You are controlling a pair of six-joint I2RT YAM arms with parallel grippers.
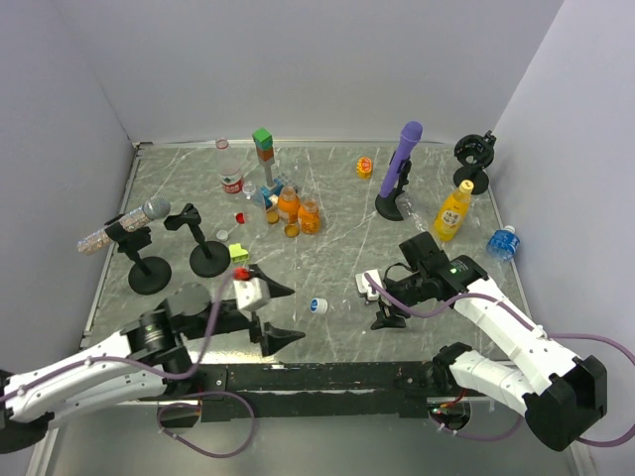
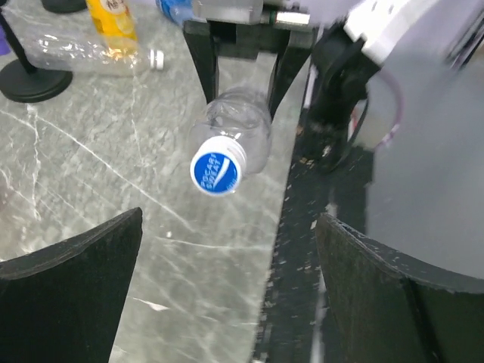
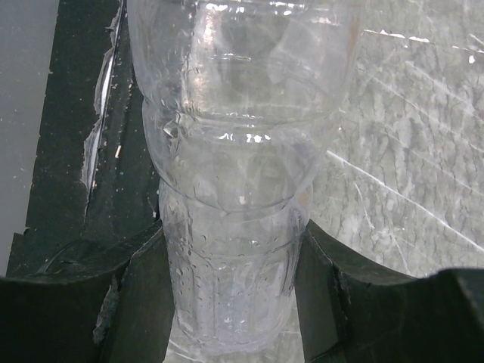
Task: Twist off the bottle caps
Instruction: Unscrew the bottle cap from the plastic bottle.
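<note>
Plainly gripped the clear bottle (image 3: 234,227) between the right fingers (image 3: 151,302), one pressed to each side of its ribbed body. Held it lying on its side, low over the grey marbled desk (image 3: 408,151), not touching it. Showed a blue cap (image 2: 215,168) with a white rim seated on the bottle's neck, at the end away from the right fingers. Had the left fingers (image 2: 76,287) spread wide and empty, just short of that cap and touching nothing. Farther out, behind the clear bottle, found a yellow juice bottle (image 1: 451,211) upright near a purple microphone (image 1: 402,164). Behind and to the left of the clear bottle, found a cluster of orange bottles (image 1: 288,203), a small red cap (image 1: 239,217) and stacked green and orange blocks (image 1: 263,149). To the right of the clear bottle, well apart, found a blue-labelled bottle (image 1: 503,241).
</note>
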